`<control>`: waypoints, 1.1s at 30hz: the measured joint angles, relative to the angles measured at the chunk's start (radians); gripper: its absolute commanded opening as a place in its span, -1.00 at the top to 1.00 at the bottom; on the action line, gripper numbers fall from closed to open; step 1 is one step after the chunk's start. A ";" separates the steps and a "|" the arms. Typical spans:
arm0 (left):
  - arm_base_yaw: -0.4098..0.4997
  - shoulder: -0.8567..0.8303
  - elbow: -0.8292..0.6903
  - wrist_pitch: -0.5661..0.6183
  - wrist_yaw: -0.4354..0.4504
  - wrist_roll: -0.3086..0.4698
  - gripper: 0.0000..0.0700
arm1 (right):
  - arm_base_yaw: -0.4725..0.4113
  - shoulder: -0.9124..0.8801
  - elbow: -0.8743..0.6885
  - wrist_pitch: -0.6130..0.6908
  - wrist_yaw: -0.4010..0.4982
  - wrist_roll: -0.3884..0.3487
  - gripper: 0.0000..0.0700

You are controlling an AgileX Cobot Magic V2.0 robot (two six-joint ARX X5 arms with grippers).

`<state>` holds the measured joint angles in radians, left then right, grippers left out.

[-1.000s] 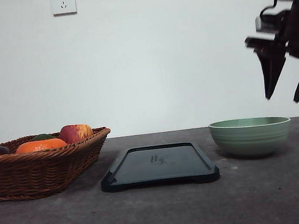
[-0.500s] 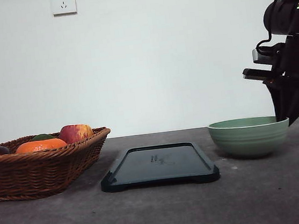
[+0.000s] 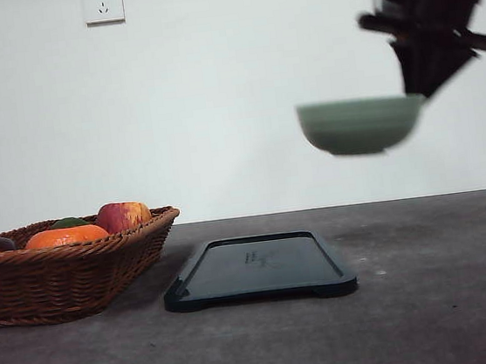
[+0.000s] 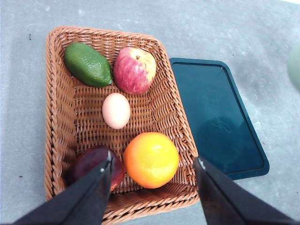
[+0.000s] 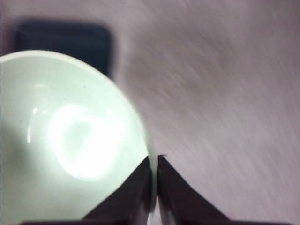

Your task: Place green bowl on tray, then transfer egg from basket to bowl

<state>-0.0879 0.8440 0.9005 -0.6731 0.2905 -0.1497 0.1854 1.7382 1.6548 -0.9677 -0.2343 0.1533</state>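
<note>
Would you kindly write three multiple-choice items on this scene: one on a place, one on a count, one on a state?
1. Where is the green bowl?
A. In the air, right of the tray
B. Resting on the tray
C. Inside the basket

2. How many items lie in the basket?
A. Three
B. Five
C. Seven

3. What is the state of the right tool?
A. Open, holding nothing
B. Shut on the egg
C. Shut on the bowl's rim

Answers:
1 A, since the front view shows it well above the table.
2 B, since the left wrist view shows an avocado, apple, egg, orange and a dark fruit.
3 C, since its fingers pinch the rim in the right wrist view.
</note>
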 measured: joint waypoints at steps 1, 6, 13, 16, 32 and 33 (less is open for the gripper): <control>0.000 0.000 0.000 0.000 0.000 0.000 0.00 | 0.014 0.000 0.018 0.000 0.000 0.000 1.00; 0.000 0.000 0.000 0.000 0.000 0.000 0.00 | 0.087 0.010 0.086 0.003 0.000 0.000 1.00; 0.000 0.000 0.000 0.005 0.000 0.000 0.00 | 0.177 0.097 0.115 0.045 0.000 0.007 1.00; 0.000 0.000 0.000 0.005 0.000 0.000 0.00 | 0.204 0.144 0.115 0.055 0.002 0.009 1.00; 0.000 0.000 0.000 -0.033 0.000 0.000 0.00 | 0.251 0.333 0.114 0.131 0.034 0.037 1.00; 0.000 0.000 0.000 -0.033 0.000 0.000 0.00 | 0.252 0.338 0.114 0.130 0.046 0.037 1.00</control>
<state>-0.0879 0.8444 0.9006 -0.7065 0.2905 -0.1497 0.4372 2.0763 1.7691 -0.8374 -0.1886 0.1908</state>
